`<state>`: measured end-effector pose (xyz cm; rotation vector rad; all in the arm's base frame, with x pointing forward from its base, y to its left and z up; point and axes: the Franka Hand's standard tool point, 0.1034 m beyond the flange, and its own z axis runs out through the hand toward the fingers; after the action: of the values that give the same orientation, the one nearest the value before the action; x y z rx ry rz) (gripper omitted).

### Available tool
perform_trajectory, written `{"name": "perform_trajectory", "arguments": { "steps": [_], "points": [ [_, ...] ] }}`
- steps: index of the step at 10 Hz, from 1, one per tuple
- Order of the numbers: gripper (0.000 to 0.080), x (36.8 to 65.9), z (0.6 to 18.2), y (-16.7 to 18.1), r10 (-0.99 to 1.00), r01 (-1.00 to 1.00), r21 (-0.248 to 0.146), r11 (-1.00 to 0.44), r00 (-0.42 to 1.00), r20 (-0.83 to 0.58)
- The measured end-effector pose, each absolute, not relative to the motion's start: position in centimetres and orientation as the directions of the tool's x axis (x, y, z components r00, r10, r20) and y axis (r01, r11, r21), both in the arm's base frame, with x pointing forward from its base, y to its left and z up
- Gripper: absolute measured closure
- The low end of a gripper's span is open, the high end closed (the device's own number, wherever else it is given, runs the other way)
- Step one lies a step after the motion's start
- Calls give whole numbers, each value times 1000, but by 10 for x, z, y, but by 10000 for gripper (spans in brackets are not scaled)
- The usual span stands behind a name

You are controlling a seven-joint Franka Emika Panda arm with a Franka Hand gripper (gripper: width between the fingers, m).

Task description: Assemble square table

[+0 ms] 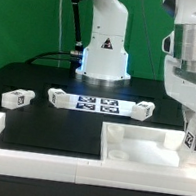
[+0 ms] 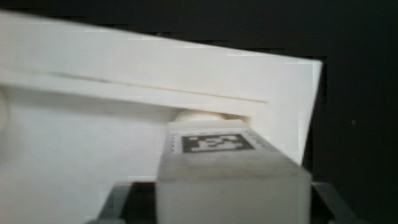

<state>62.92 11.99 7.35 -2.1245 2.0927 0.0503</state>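
Note:
The square tabletop (image 1: 139,150) lies at the front of the exterior view's right, white with a raised rim. My gripper (image 1: 191,132) is at its right end, shut on a white block leg (image 1: 191,140) with a tag, holding it upright over the tabletop's right corner. In the wrist view the leg (image 2: 217,150) fills the space between my dark fingers (image 2: 132,196), its end against the tabletop (image 2: 107,80) near the rim. Three more legs lie on the black table: one at the left (image 1: 17,98), one left of centre (image 1: 58,97), one right of centre (image 1: 143,110).
The marker board (image 1: 97,104) lies between the two middle legs, in front of the robot base (image 1: 103,46). Low white border strips (image 1: 19,145) run along the front and the left of the black table.

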Motion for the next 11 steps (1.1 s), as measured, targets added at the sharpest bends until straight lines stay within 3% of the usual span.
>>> {"name": "perform_trajectory", "arguments": {
  "steps": [1, 3, 4, 5, 6, 7, 9, 10, 11],
  "points": [
    [508, 629, 74, 121, -990, -996, -84, 28, -16, -138],
    [508, 628, 73, 121, -989, -994, -96, -57, 69, -128],
    [318, 627, 72, 119, -977, -978, -114, -172, 185, -110],
    [180, 627, 71, 117, -913, -910, -137, -391, 402, -63],
    [180, 626, 68, 117, -828, -820, -151, -552, 561, -19],
    [159, 625, 68, 118, -831, -824, -151, -547, 556, -25],
    [152, 626, 68, 116, -726, -717, -152, -681, 688, 3],
    [152, 626, 69, 116, -639, -630, -141, -764, 769, 24],
    [150, 629, 75, 118, -431, -423, -104, -900, 900, 68]
  ]
}}
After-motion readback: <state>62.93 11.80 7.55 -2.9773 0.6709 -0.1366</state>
